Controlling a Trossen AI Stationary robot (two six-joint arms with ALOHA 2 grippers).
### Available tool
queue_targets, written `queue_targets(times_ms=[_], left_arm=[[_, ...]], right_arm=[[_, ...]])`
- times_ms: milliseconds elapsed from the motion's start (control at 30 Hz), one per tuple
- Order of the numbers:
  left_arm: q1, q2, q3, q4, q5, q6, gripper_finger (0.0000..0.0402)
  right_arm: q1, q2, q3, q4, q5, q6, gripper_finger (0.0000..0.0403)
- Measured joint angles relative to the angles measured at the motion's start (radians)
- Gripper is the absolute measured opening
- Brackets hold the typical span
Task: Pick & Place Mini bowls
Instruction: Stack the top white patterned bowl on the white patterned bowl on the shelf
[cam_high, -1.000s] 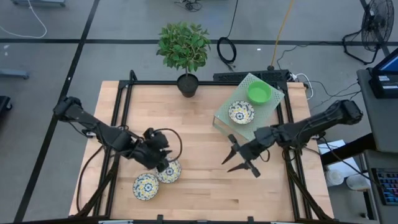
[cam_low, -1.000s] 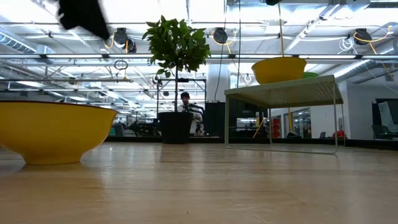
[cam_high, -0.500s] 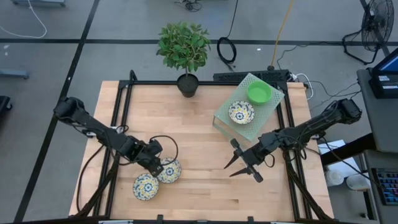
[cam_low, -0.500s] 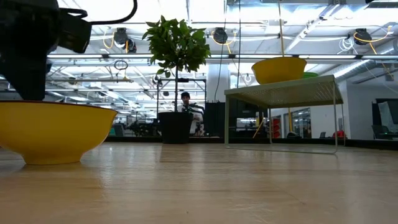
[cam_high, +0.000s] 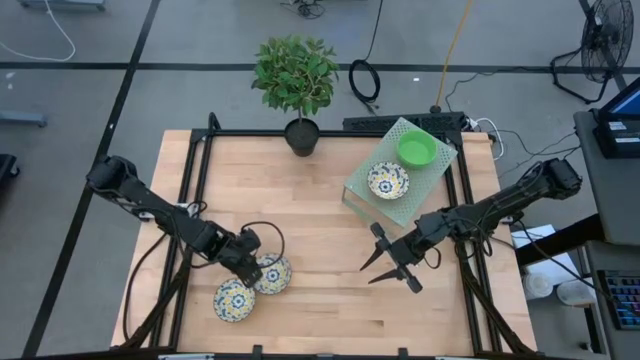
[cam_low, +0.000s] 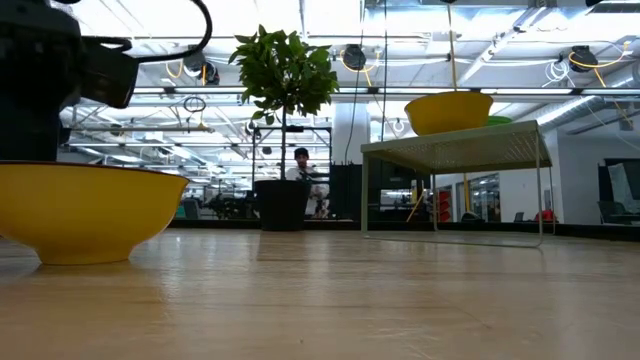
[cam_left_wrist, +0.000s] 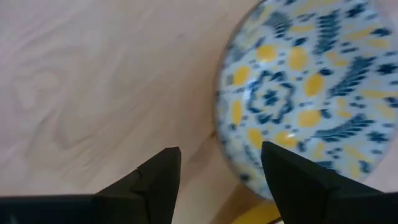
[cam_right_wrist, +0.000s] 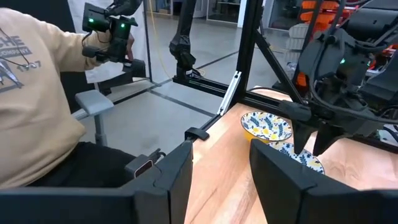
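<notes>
Two white floral mini bowls (cam_high: 272, 274) (cam_high: 234, 299) sit side by side on the table near its front left. My left gripper (cam_high: 251, 269) is low at the left rim of the farther one (cam_left_wrist: 305, 93) and is open, one finger over the bowl's inside and one outside it. A third floral bowl (cam_high: 387, 181) and a green bowl (cam_high: 417, 149) rest on a pale green mesh rack (cam_high: 372, 203) at the back right. My right gripper (cam_high: 386, 268) hangs open over the table's middle right, with nothing between its fingers. My left gripper comes down from above at the floral bowl's left rim (cam_left_wrist: 222, 134). One finger (cam_left_wrist: 283, 171) is over the inside and the other (cam_left_wrist: 158, 177) is over the bare table outside. I cannot tell whether either finger touches the bowl, which sits flat on the table.
A potted plant in a black pot (cam_high: 301, 133) stands at the table's far edge. A black frame (cam_high: 190, 190) runs along the table's sides. A person in a beige sweatshirt (cam_right_wrist: 31, 106) sits beyond the table's near edge. Bare wood lies between the bowls and the rack.
My left gripper has come down and a little toward the near edge, from above the table to the farther floral bowl's rim. My right gripper has drifted slightly toward the near edge. The bowls have stayed in place.
</notes>
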Motion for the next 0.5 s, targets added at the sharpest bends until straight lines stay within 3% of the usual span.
queue_targets(times_ms=[500], left_arm=[[0.044,0.091,-0.003,0.006,-0.003,0.053,0.0228]], right_arm=[[0.0,0.0,0.0,-0.009,0.0,0.0,0.0144]])
